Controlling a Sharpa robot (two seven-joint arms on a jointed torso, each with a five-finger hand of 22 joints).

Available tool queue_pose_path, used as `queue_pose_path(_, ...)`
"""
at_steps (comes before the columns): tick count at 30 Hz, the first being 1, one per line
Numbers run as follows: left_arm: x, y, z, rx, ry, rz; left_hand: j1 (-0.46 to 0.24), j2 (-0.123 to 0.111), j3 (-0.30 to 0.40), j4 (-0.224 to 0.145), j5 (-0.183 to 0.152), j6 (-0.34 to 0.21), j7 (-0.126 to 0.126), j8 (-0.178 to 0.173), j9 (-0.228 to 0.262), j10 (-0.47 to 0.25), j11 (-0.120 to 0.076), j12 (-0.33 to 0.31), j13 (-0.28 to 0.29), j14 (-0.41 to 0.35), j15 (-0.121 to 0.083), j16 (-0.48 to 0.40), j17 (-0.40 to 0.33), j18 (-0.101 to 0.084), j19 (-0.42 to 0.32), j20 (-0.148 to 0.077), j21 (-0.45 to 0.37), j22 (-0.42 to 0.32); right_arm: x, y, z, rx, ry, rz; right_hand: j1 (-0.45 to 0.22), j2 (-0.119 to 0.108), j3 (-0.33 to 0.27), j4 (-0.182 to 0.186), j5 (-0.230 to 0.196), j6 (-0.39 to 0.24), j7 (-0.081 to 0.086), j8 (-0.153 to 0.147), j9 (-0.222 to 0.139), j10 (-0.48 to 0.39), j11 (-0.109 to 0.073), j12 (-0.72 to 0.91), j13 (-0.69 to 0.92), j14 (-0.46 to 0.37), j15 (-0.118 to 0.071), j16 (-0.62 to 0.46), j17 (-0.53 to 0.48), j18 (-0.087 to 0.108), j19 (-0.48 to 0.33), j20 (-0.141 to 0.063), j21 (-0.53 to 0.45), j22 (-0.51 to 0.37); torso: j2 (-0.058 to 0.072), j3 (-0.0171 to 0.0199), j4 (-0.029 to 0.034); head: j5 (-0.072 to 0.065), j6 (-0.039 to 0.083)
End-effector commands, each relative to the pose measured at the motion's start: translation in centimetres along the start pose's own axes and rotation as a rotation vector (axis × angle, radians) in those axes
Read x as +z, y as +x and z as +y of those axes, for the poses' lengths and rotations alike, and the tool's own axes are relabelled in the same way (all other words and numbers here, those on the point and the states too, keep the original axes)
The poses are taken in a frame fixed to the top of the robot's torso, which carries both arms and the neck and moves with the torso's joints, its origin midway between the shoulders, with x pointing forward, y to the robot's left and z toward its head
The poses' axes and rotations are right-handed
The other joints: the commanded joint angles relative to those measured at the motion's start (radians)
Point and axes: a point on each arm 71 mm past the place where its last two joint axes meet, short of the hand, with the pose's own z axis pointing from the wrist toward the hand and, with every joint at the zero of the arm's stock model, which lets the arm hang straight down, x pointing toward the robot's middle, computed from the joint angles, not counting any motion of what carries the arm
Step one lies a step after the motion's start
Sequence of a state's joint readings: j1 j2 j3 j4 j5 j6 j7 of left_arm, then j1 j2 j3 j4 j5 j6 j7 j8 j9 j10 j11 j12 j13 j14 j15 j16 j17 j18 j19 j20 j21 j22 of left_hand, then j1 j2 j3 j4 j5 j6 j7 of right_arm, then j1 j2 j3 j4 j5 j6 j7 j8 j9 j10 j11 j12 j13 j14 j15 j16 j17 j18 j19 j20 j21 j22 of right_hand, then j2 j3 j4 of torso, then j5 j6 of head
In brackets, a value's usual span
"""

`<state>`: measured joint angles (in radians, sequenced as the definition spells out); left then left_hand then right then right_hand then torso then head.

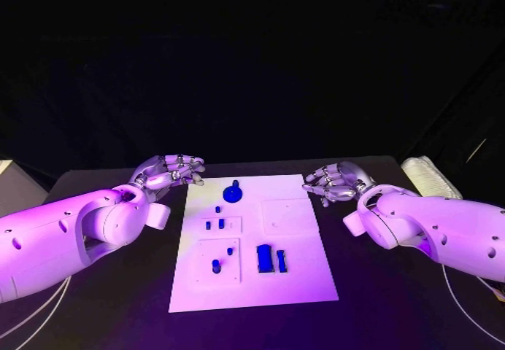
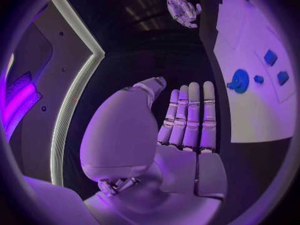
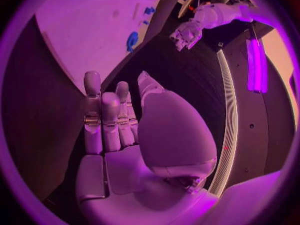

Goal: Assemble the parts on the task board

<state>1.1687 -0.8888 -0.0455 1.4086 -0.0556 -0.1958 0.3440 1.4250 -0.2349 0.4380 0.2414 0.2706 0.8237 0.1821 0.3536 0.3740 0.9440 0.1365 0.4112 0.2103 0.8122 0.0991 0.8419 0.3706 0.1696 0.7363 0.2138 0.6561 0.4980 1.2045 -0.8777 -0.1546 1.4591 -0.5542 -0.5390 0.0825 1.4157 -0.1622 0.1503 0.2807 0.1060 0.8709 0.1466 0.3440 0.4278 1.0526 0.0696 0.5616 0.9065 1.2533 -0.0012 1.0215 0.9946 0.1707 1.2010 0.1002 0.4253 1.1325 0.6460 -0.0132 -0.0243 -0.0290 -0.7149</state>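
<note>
The white task board [image 1: 295,281] lies in the middle of the black table. Near its far edge sits a round blue part [image 1: 233,194] [image 2: 239,80] [image 3: 132,40]. Small blue parts [image 1: 219,224] stand in the left-hand recesses, and two taller blue blocks [image 1: 271,258] stand near the board's middle. My left hand [image 1: 168,171] [image 2: 187,120] hovers beside the board's far left corner, fingers gently curled and close together, holding nothing. My right hand [image 1: 336,181] [image 3: 109,120] hovers beside the far right corner, also holding nothing.
A pale ribbed object [image 1: 429,176] lies at the table's far right corner. A light box edge [image 1: 9,182] shows at the far left. Bare black table [image 1: 400,299] runs along both sides of the board.
</note>
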Motion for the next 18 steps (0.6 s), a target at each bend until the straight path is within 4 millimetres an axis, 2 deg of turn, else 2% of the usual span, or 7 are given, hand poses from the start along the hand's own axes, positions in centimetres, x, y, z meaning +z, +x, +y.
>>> queue_pose_path(1, 0.8, -1.3, -0.1, -0.039, 0.088, -0.125, 0.03, -0.005, -0.004, 0.02, -0.007, -0.002, -0.009, -0.027, -0.018, 0.02, 0.019, -0.064, -0.051, 0.009, 0.013, -0.142, -0.052, 0.014, -0.012, 0.026, -0.114, -0.074, 1.4, -1.0, 0.0, 0.195, -0.065, -0.012, 0.032, 0.005, 0.03, 0.003, 0.003, -0.023, 0.008, -0.013, -0.019, -0.051, 0.014, -0.104, -0.124, -0.134, 0.019, -0.206, -0.15, 0.009, -0.057, 0.02, -0.136, -0.097, -0.02, -0.0001, 0.0047, 0.002, 0.027)
queue_pose_path(9, 2.9, -2.1, 0.9, -0.039, 0.112, -0.172, 0.053, 0.017, -0.021, 0.04, -0.003, 0.038, -0.029, -0.091, -0.065, 0.09, 0.031, -0.225, -0.142, 0.016, 0.047, -0.437, -0.102, 0.012, 0.001, 0.064, -0.348, -0.237, 3.5, -1.7, -0.1, 0.242, -0.091, -0.018, 0.033, -0.028, 0.158, 0.002, 0.002, -0.008, 0.032, -0.045, -0.071, -0.007, 0.045, -0.282, -0.454, -0.246, 0.062, -0.444, -0.303, 0.01, -0.124, 0.064, -0.313, -0.306, -0.032, 0.007, 0.0088, 0.013, 0.053)
queue_pose_path(10, 2.8, -1.8, 1.2, -0.015, 0.059, -0.141, -0.395, 0.235, -0.438, -0.241, -0.271, -0.824, -0.182, -0.354, -0.374, -0.223, -0.137, -0.411, -0.21, -0.812, -0.099, -0.842, -0.371, -0.17, -0.736, -0.214, -0.656, -0.498, 3.3, -2.0, -0.5, 0.158, -0.036, -0.066, -0.403, 0.162, -0.15, -0.281, -0.106, -0.871, -0.147, -0.344, -0.428, -0.323, -0.07, -0.562, -0.906, -0.545, 0.001, -1.021, -0.995, -0.171, -0.443, -0.1, -0.425, -1.132, -0.026, 0.0031, 0.0073, 0.008, 0.046)
queue_pose_path(11, 2.8, -1.8, 1.2, -0.014, 0.059, -0.141, -0.399, 0.235, -0.438, -0.241, -0.271, -0.824, -0.182, -0.354, -0.374, -0.226, -0.137, -0.411, -0.21, -0.812, -0.099, -0.842, -0.371, -0.17, -0.736, -0.214, -0.656, -0.498, 3.3, -2.0, -0.5, 0.16, -0.037, -0.066, -0.407, 0.162, -0.15, -0.281, -0.106, -0.871, -0.147, -0.344, -0.428, -0.319, -0.07, -0.562, -0.906, -0.55, 0.001, -1.021, -0.995, -0.171, -0.456, -0.1, -0.425, -1.132, -0.026, 0.0031, 0.0074, 0.008, 0.047)
queue_pose_path(12, 2.8, -1.7, 1.3, -0.014, 0.059, -0.142, -0.424, 0.235, -0.438, -0.241, -0.271, -0.824, -0.182, -0.354, -0.374, -0.944, -0.137, -0.411, -0.21, -0.812, -0.099, -0.842, -0.371, -0.17, -0.736, -0.214, -0.656, -0.498, 3.3, -1.9, -0.5, 0.164, -0.039, -0.067, -0.433, 0.162, -0.15, -0.281, -0.106, -0.871, -0.147, -0.344, -0.428, -0.336, -0.07, -0.562, -0.906, -1.253, 0.001, -1.021, -0.995, -0.171, -0.479, -0.1, -0.425, -1.132, -0.028, 0.0033, 0.0078, 0.009, 0.048)
queue_pose_path(13, 2.7, -1.7, 1.3, -0.014, 0.059, -0.144, -0.46, 0.235, -0.438, -0.241, -0.271, -0.824, -0.182, -0.354, -0.374, -0.944, -0.137, -0.411, -0.21, -0.812, -0.099, -0.842, -0.371, -0.17, -0.736, -0.214, -0.656, -0.498, 3.3, -1.8, -0.4, 0.17, -0.041, -0.069, -0.468, 0.162, -0.15, -0.281, -0.106, -0.871, -0.147, -0.344, -0.428, -1.053, -0.07, -0.562, -0.906, -1.253, 0.001, -1.021, -0.995, -0.171, -1.201, -0.1, -0.425, -1.132, -0.03, 0.0037, 0.0083, 0.009, 0.05)
queue_pose_path(18, 2.5, -0.6, 1.6, -0.009, 0.061, -0.163, -0.638, 0.235, -0.438, -0.241, -0.271, -0.824, -0.182, -0.354, -0.374, -0.944, -0.137, -0.411, -0.21, -0.812, -0.099, -0.842, -0.371, -0.17, -0.736, -0.214, -0.656, -0.498, 2.6, -0.1, 0.2, 0.244, -0.066, -0.087, -0.644, 0.162, -0.15, -0.281, -0.106, -0.871, -0.147, -0.344, -0.428, -1.053, -0.07, -0.562, -0.906, -1.253, 0.001, -1.021, -0.995, -0.171, -1.201, -0.1, -0.425, -1.132, -0.059, 0.0076, 0.0148, 0.017, 0.077)
